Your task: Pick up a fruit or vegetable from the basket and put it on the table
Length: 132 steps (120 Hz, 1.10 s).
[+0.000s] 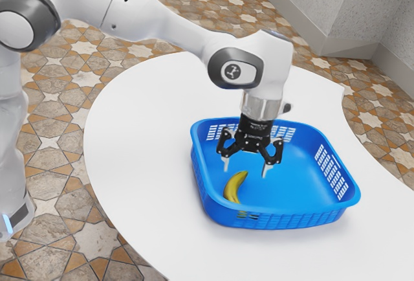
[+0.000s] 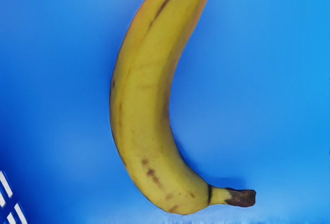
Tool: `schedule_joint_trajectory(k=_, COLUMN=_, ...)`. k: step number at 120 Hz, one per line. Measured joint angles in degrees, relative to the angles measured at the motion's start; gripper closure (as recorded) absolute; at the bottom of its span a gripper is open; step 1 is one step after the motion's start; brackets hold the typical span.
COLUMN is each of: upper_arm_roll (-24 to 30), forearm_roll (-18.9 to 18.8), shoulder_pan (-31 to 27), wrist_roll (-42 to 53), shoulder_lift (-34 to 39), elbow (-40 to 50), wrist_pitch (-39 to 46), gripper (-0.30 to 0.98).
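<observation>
The black gripper hangs over the inside of the blue basket, its two fingers spread wide with nothing between them. A yellow banana lies in the basket, on the exterior view's left side of its floor, lower than the fingertips. From the hand, the curved banana appears whole except for one end cut off by the picture's edge; its brown stem and a few dark marks show against the blue basket floor.
The basket's slotted walls rise around the gripper on all sides. It stands on a white, curved-edge table. A grey wall is beyond the table, over a patterned tile floor.
</observation>
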State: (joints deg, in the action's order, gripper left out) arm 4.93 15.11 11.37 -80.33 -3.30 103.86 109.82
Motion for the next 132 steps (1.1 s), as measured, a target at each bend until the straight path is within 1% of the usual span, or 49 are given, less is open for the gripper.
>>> schedule_joint_trajectory(k=32, upper_arm_roll=0.00, forearm_roll=1.81, shoulder_pan=-0.50, wrist_roll=1.94, shoulder_lift=1.67, elbow=3.88, wrist_pitch=3.07, gripper=0.00)
schedule_joint_trajectory(k=79, upper_arm_roll=-0.04, forearm_roll=4.61, shoulder_pan=-0.94, wrist_roll=3.93, shoulder_lift=-0.93, elbow=5.53, wrist_pitch=4.57, gripper=0.00)
schedule_joint_trajectory(k=132, upper_arm_roll=-0.09, forearm_roll=5.24, shoulder_pan=-0.96, wrist_roll=5.17, shoulder_lift=-2.07, elbow=5.76, wrist_pitch=5.24, gripper=0.00)
